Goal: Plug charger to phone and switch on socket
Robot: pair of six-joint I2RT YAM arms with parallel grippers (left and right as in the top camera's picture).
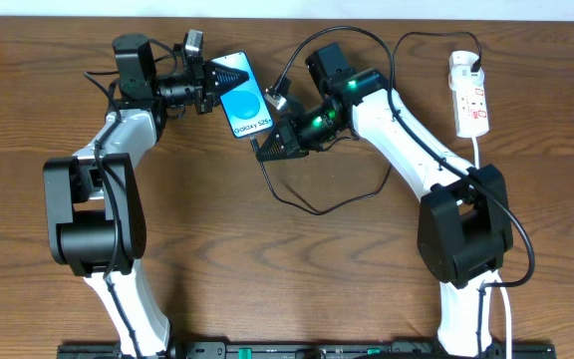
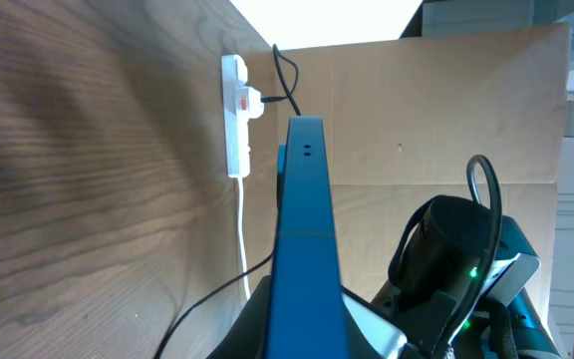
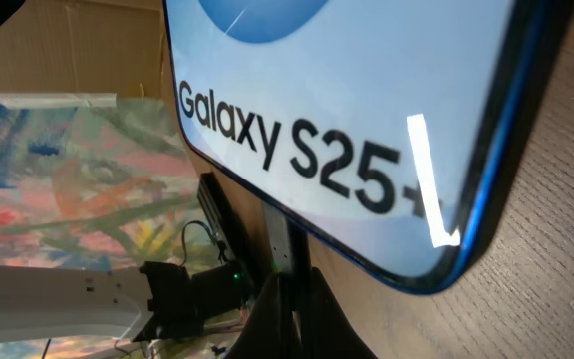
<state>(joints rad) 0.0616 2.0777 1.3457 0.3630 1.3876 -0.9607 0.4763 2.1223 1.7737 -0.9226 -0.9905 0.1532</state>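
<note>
The phone (image 1: 242, 96), with a blue screen and "Galaxy S25" text, is held tilted in my left gripper (image 1: 210, 80), which is shut on its upper end. The left wrist view shows it edge-on (image 2: 302, 219) between the jaws (image 2: 302, 334). My right gripper (image 1: 270, 147) is shut on the charger's connector tip (image 3: 278, 242), just below the phone's bottom edge (image 3: 407, 269). I cannot tell whether the tip touches the phone. The thin black charger cable (image 1: 312, 210) loops over the table to a white plug (image 1: 463, 62) seated in the white socket (image 1: 469, 98), which also shows in the left wrist view (image 2: 234, 130).
The socket lies at the far right of the wooden table (image 1: 267, 269), and its thick white cord (image 1: 478, 150) runs down past the right arm's base. The black cable passes under the right arm. A cardboard wall (image 2: 417, 110) stands behind the table.
</note>
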